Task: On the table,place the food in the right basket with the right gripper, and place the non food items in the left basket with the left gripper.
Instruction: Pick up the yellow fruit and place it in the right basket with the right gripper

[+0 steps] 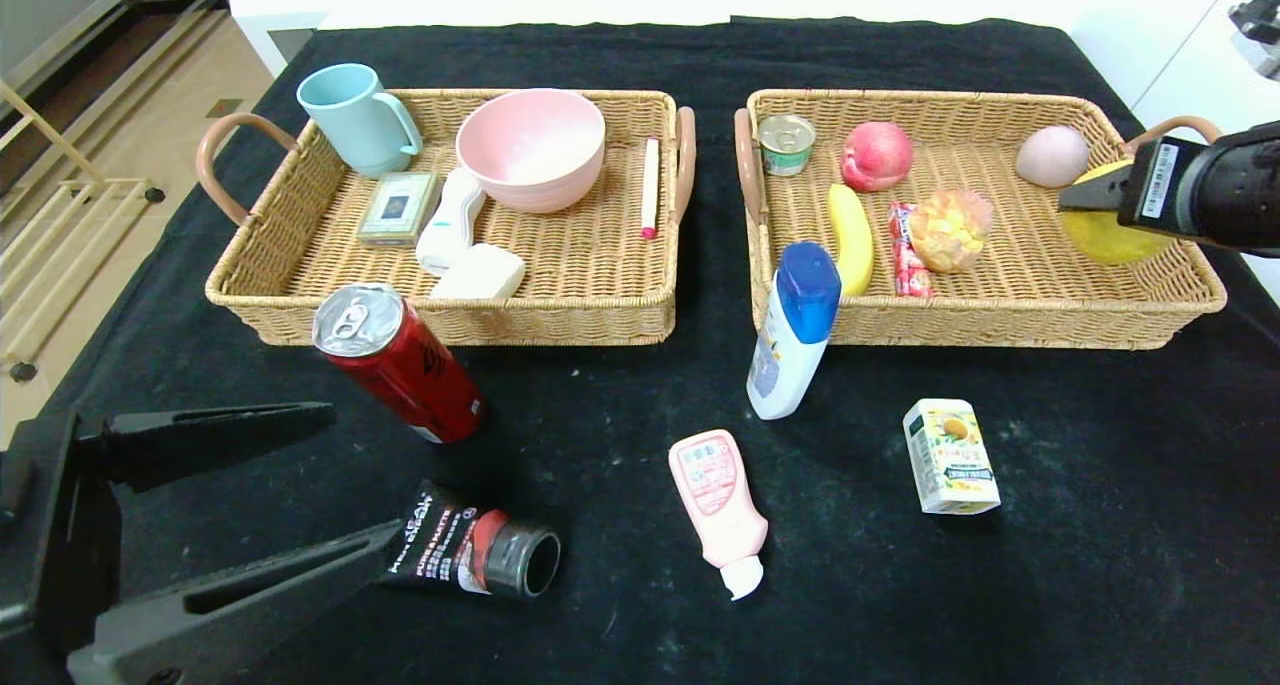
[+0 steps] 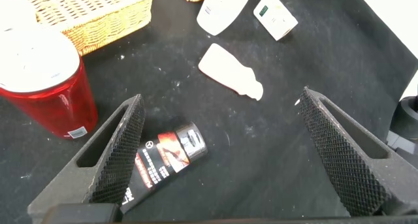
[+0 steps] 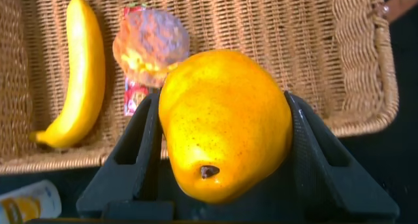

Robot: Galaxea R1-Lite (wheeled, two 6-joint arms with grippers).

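Right gripper [image 1: 1085, 197] with pear [image 1: 1105, 235] over right basket [image 1: 1000, 315], beside egg [image 1: 1052, 155].

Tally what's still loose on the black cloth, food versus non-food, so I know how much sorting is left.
Food on the cloth: 2, the red can and the juice carton.
Non-food on the cloth: 3, the white bottle with blue cap, the pink squeeze bottle and the black tube.
Total: 5.
The pear is held in the right pincer over the right basket.

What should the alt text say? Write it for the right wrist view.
The right gripper holds a yellow pear between its fingers above the right basket, where a banana and a wrapped snack lie.
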